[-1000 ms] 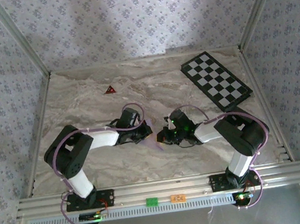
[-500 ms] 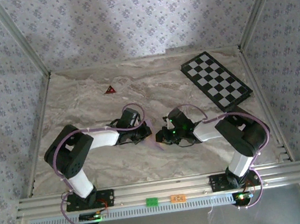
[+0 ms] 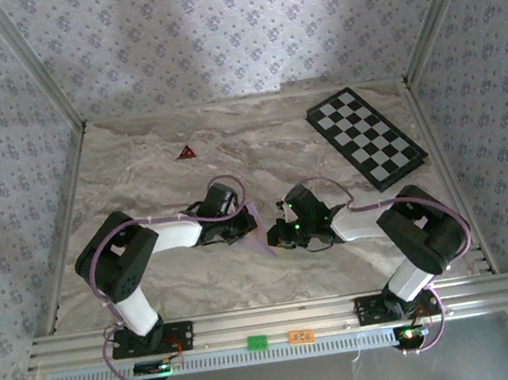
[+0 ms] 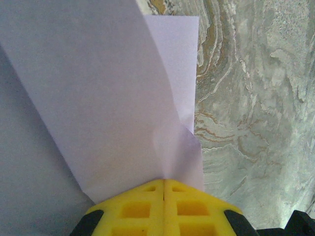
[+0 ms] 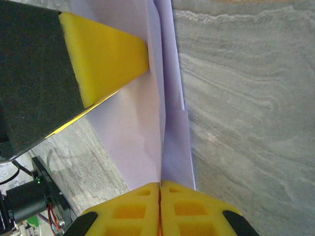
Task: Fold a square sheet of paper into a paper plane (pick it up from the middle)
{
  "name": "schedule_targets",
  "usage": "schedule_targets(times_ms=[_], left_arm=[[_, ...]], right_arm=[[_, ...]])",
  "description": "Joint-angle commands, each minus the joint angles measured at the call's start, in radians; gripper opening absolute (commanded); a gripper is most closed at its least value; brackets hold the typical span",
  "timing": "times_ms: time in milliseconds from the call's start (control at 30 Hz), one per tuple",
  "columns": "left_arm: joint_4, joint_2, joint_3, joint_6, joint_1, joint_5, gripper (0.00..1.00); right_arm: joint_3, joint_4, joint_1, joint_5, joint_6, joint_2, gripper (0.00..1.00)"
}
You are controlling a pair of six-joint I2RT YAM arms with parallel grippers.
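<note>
The folded pale lilac paper (image 3: 258, 224) rests between both grippers on the middle of the marble table (image 3: 139, 168). In the left wrist view my left gripper (image 4: 164, 183) is shut on the near edge of the paper (image 4: 108, 98), whose layers fan away from the yellow pads. My right gripper (image 5: 160, 186) is slightly open at the paper (image 5: 142, 132), along a long centre crease. The left gripper's yellow finger (image 5: 106, 59) touches the same sheet from the other side. From above, the left gripper (image 3: 243, 228) and the right gripper (image 3: 276, 234) nearly meet.
The black-and-white checkered board (image 3: 366, 138) lies at the back right. A small dark red triangle (image 3: 186, 152) rests at the back left. Patterned walls enclose the table, and an aluminium rail (image 3: 271, 321) runs along the near edge.
The right arm's elbow has swung outward to the right while its gripper stayed on the paper. The lilac flap beside the left gripper stands slightly higher.
</note>
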Motion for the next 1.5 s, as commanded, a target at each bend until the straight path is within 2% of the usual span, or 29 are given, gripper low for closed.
schedule_targets(times_ms=[0,167,233,467,633,900,1033,1200,1400,1467], left_arm=[[-0.042,0.028,0.013,0.01,0.003,0.0,0.0],[-0.046,0.026,0.013,0.011,0.003,0.0,0.0],[-0.042,0.027,0.011,0.007,0.002,0.0,0.0],[-0.042,0.027,0.013,0.005,0.003,0.003,0.0],[-0.039,0.028,0.013,0.002,0.003,0.003,0.0],[-0.04,0.027,0.008,-0.002,0.002,0.0,0.0],[-0.044,0.026,0.01,-0.001,0.002,-0.001,0.0],[-0.045,0.026,0.011,0.001,0.003,0.0,0.0],[-0.041,0.027,0.009,-0.003,0.003,-0.002,0.0],[-0.037,0.029,0.009,-0.005,0.002,-0.001,0.0]], right_arm=[[-0.027,-0.03,0.014,-0.023,-0.014,0.016,0.1],[-0.057,0.003,0.023,-0.029,0.0,0.023,0.1],[-0.063,0.002,0.024,-0.02,0.003,0.02,0.14],[-0.051,-0.009,0.025,-0.019,0.0,-0.044,0.15],[-0.059,-0.034,0.034,-0.016,-0.011,-0.045,0.12],[-0.096,0.038,0.046,-0.042,-0.005,0.031,0.05],[-0.111,0.064,0.046,-0.044,0.009,0.016,0.09],[-0.111,-0.015,0.046,-0.024,-0.011,-0.076,0.15],[-0.121,-0.023,0.049,-0.053,-0.026,-0.089,0.06],[-0.12,-0.018,0.054,-0.063,-0.025,-0.064,0.09]])
